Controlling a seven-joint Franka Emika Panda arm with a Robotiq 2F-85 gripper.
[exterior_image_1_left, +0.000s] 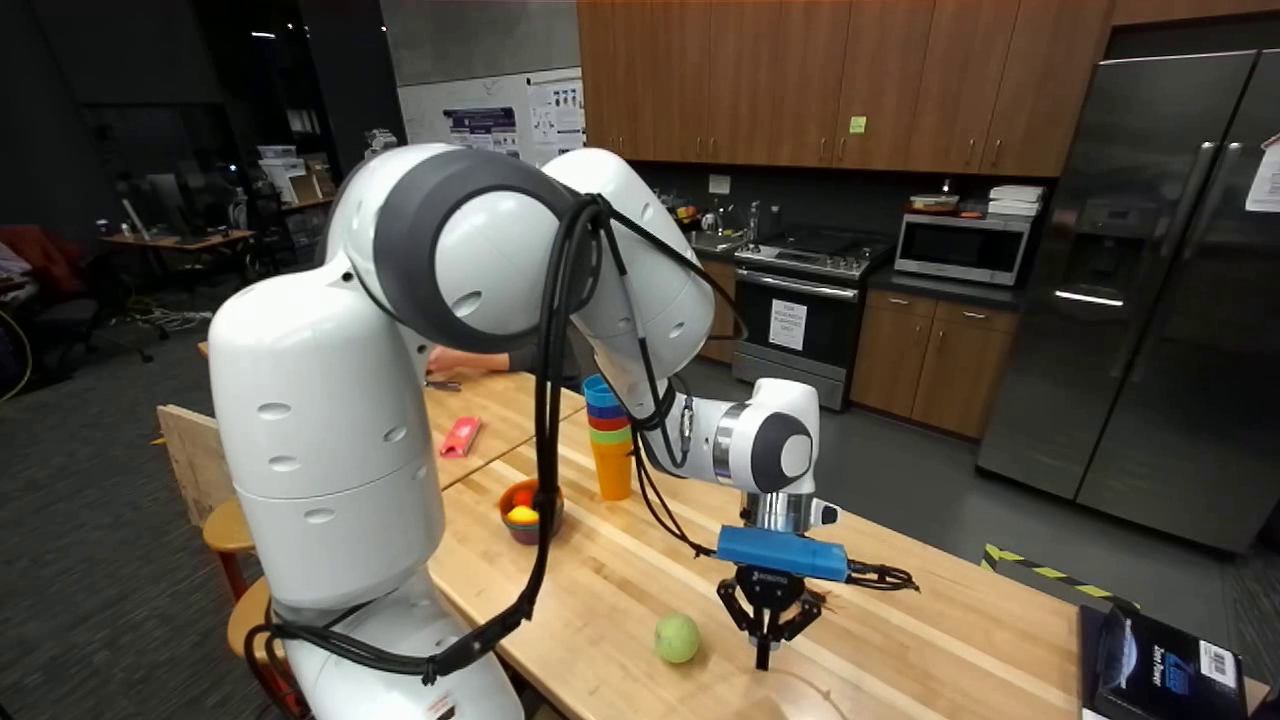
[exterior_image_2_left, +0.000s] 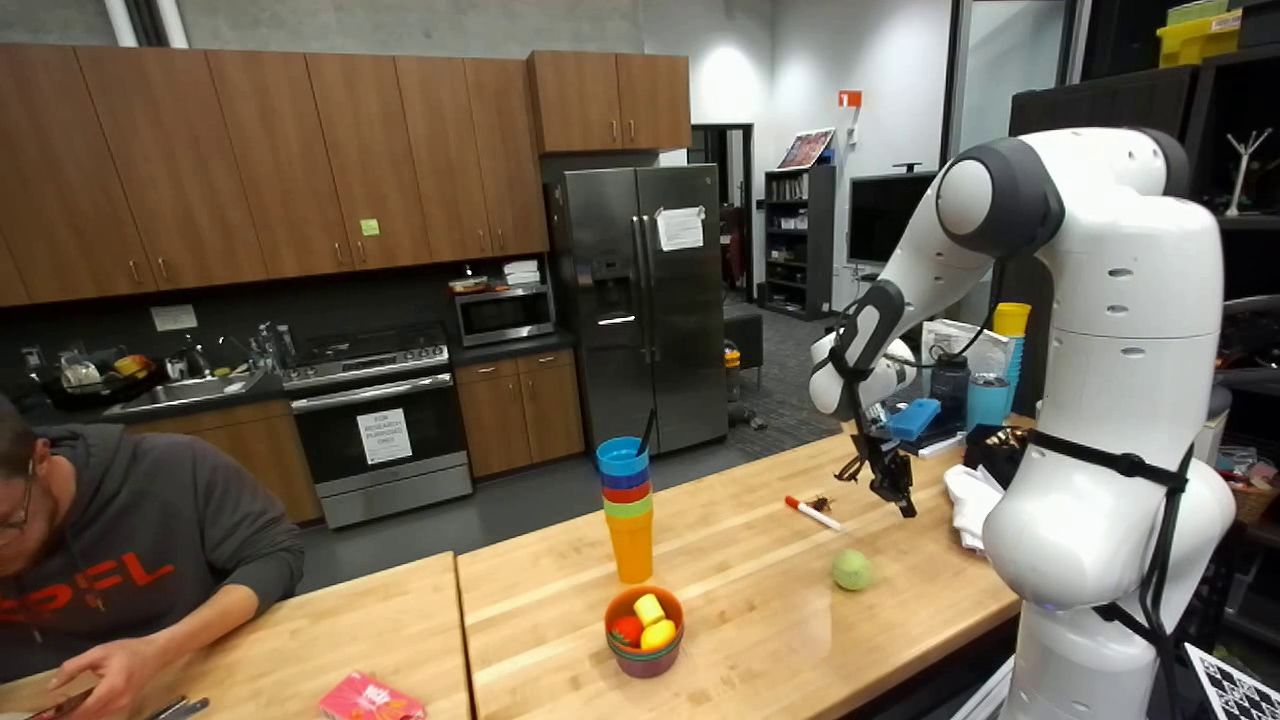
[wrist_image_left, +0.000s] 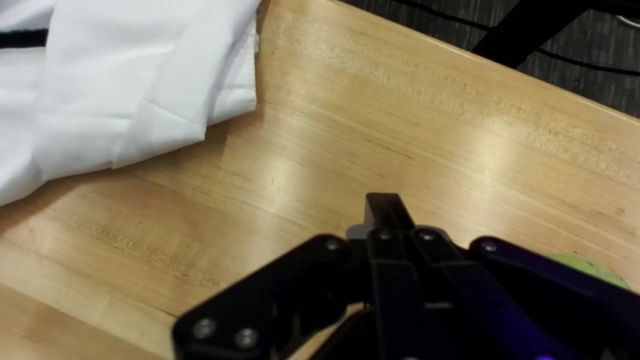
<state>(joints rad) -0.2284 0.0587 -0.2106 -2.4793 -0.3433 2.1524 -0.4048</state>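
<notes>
My gripper (exterior_image_1_left: 763, 655) is shut, with its black fingertips together and nothing between them. It also shows in an exterior view (exterior_image_2_left: 908, 510) and in the wrist view (wrist_image_left: 385, 202). It points down above the wooden table (exterior_image_2_left: 740, 590), not visibly touching anything. The nearest thing is a round pale green ball or fruit (exterior_image_1_left: 677, 638), beside the gripper on the table. It shows too in an exterior view (exterior_image_2_left: 851, 569), and in the wrist view (wrist_image_left: 595, 268) the fingers mostly hide it. A white cloth (wrist_image_left: 125, 90) lies on the table on the gripper's other side.
A red-and-white marker (exterior_image_2_left: 812, 513) lies near a small dark object (exterior_image_2_left: 821, 503). A tall stack of coloured cups (exterior_image_2_left: 630, 545) stands near stacked bowls (exterior_image_2_left: 645, 664) holding a red and yellow pieces. A black box (exterior_image_1_left: 1165, 665) lies at the table end. A person (exterior_image_2_left: 130, 530) sits at the adjoining table.
</notes>
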